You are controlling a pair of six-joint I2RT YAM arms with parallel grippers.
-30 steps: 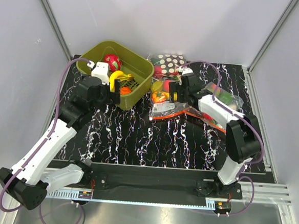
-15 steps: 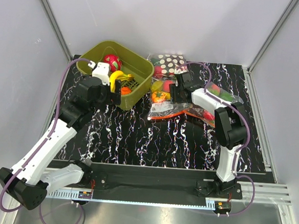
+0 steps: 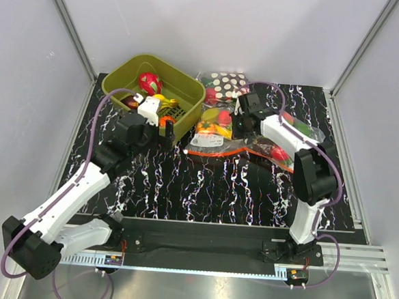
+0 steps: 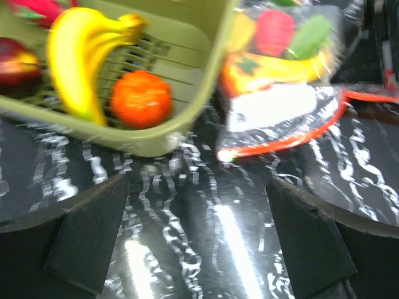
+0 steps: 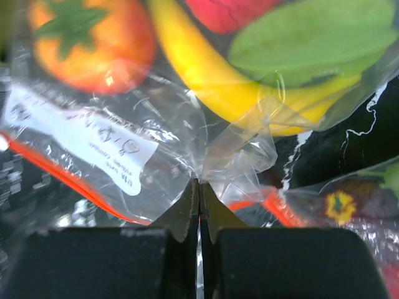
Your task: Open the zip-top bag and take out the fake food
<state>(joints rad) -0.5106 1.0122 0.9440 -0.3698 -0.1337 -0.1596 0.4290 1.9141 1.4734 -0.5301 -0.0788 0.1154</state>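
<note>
**A:** How many bags lie on the table (image 3: 217, 188)?

**B:** Three, two of them clear, grouped toward the far edge, right of centre. The zip-top bag (image 3: 212, 142) lies nearest the middle, its orange-red zip strip (image 3: 216, 153) along its near side. One polka-dot bag (image 3: 228, 83) sits behind it. A third bag (image 3: 273, 152) lies to its right, partly under the right arm.

**A:** And the fake food (image 3: 213, 126)?

**B:** Inside the zip-top bag. The right wrist view shows four pieces: one orange piece (image 5: 87, 37), one yellow banana (image 5: 212, 81), one red piece (image 5: 230, 9), one green piece (image 5: 312, 37).

**A:** The two grippers?

**B:** The right gripper (image 5: 199, 190) has its fingers pressed together, pinching a fold of the zip-top bag's film. The left gripper (image 3: 165, 131) hangs with its jaws wide apart, by the near corner of the single olive bin (image 3: 190, 113), which stands toward the table's far-left corner.

**A:** Bin contents?

**B:** Four loose toys: one dragon fruit (image 3: 149, 82), one loose banana (image 4: 75, 62), one orange ball (image 4: 140, 98), one dark red fruit (image 4: 15, 59).
</note>
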